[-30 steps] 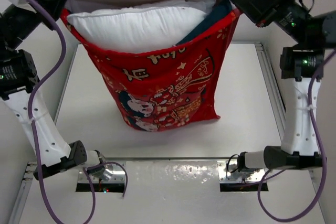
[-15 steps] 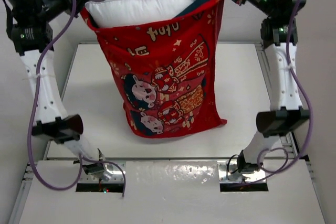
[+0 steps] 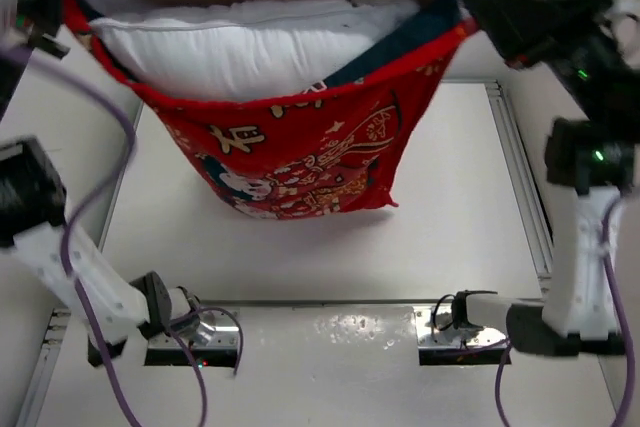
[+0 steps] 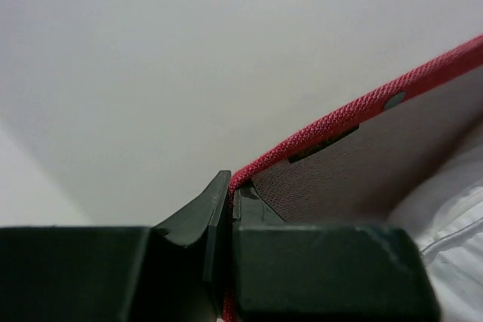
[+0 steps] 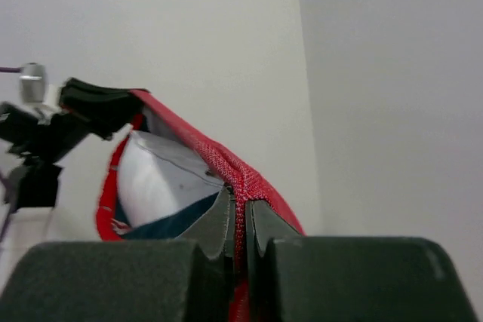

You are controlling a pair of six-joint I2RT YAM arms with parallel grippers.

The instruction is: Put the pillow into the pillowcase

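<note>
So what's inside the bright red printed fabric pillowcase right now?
A large plump white pillow sits in the open pillowcase, a dark teal fabric fold beside it. The pillow's lower part is hidden by red cloth.

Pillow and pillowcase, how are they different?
The plump white pillow is plain; the bright red fabric pillowcase has cartoon figures printed on it. The pillow is puffy, the pillowcase thin and saggy. The pillowcase is pinched at its top corners by the left fingers and right fingers; the pillow just sits inside, its top showing. Both are soft cloth.
</note>
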